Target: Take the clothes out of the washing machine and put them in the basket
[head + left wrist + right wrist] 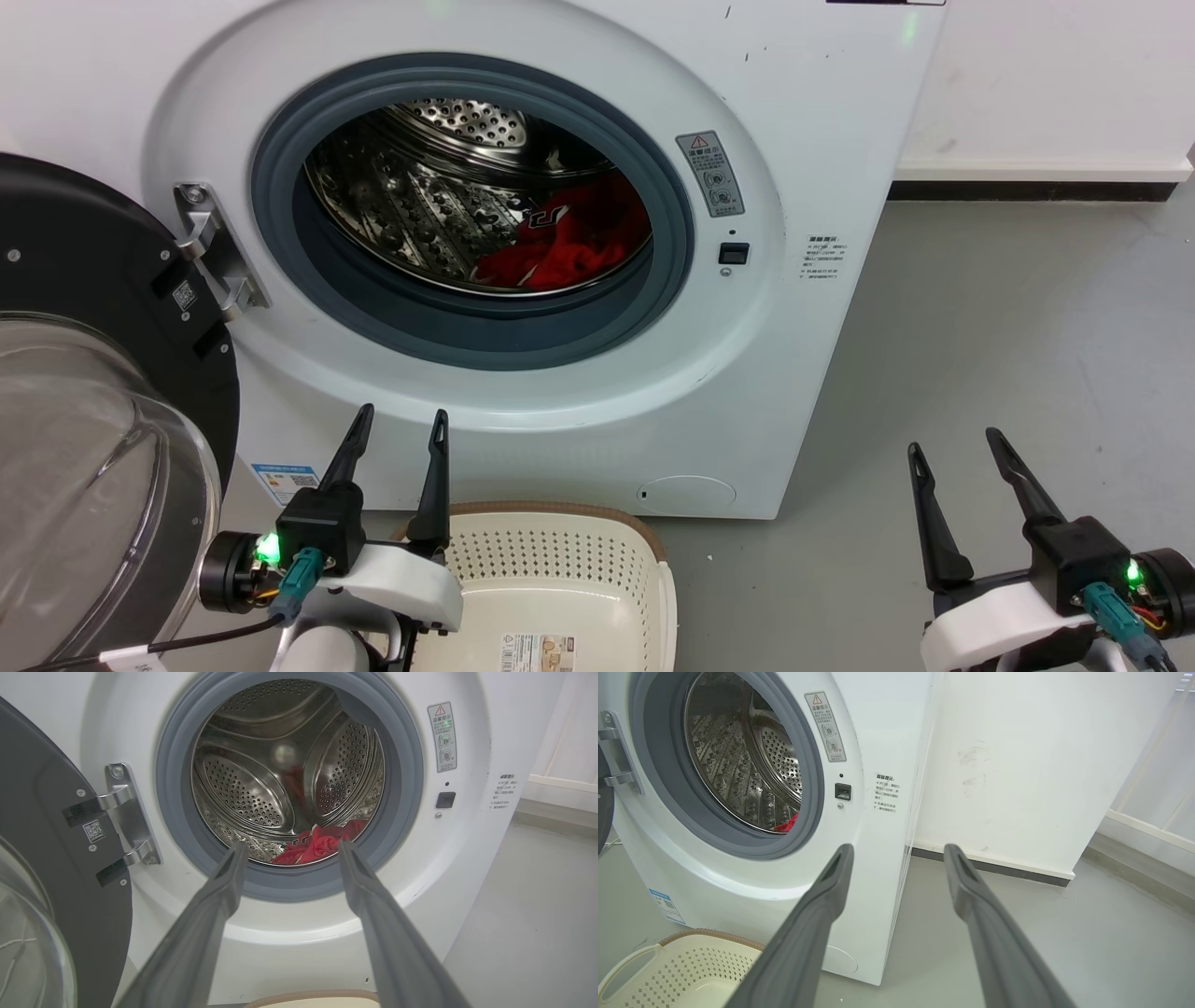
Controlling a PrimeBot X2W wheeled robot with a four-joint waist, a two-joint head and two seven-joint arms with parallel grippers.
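left gripper: fingers spread wide, gripping nothing. it hangs in front of the washing machine, below the grey-rimmed porthole, fingers pointing up at the opening and not touching the machine front.

right gripper: fingers likewise spread wide, gripping nothing. it sits over the grey floor, well apart from the left gripper and off past the machine's right-hand corner.

the clothes: one red garment with white and black markings, lying crumpled on the bottom of the perforated steel drum. from the left gripper it is ahead and above, deep inside the opening; in the left wrist view it shows between the two fingertips. from the right gripper it is ahead and well to the left, with only a red edge visible past the porthole rim.

the basket: cream, perforated, brown-rimmed, standing on the floor against the foot of the machine. it is just beside and below the left gripper, on that gripper's right. a paper label lies on its floor.

door: black-framed glass, swung fully open, to the left of the left gripper, hung on a metal hinge.
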